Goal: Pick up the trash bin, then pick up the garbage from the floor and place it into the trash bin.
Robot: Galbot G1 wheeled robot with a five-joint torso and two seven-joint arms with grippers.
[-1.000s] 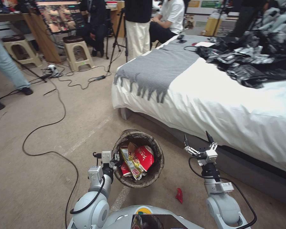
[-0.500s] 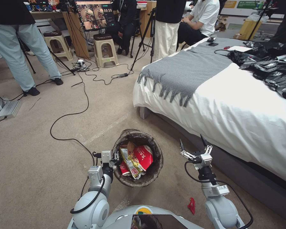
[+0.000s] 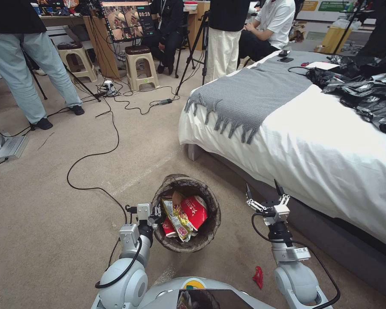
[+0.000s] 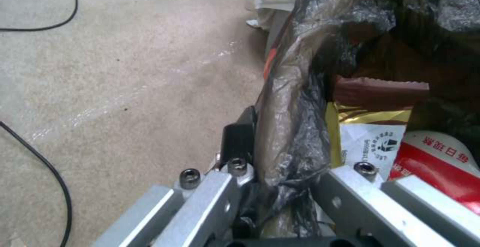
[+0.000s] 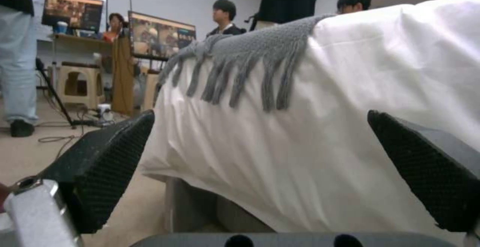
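The trash bin (image 3: 174, 180), round with a dark liner folded over its rim, hangs in front of my body just above the carpet. My left gripper (image 3: 157, 213) is shut on its near-left rim; the left wrist view shows the jaws clamped on the crinkled liner (image 4: 285, 127). Inside lie garbage pieces: a red-and-white paper cup (image 3: 195, 211), also seen as the red cup (image 4: 440, 160), and a yellow snack wrapper (image 3: 176, 219). A small red scrap (image 3: 258, 277) lies on the floor by my right arm's base. My right gripper (image 3: 264, 193) (image 5: 261, 117) is open and holds nothing, close to the bed's side.
A bed (image 3: 321, 154) with a white sheet, grey fringed blanket (image 3: 248, 92) and a heap of black plastic bags (image 3: 369, 92) fills the right. A black cable (image 3: 79, 165) loops over the carpet at left. Stools, tripods and standing people are at the back.
The whole picture shifted a second ago as the robot turned, bringing the left part of the room into view. The bin stays clamped in my left gripper. My right gripper stays open and has barely moved.
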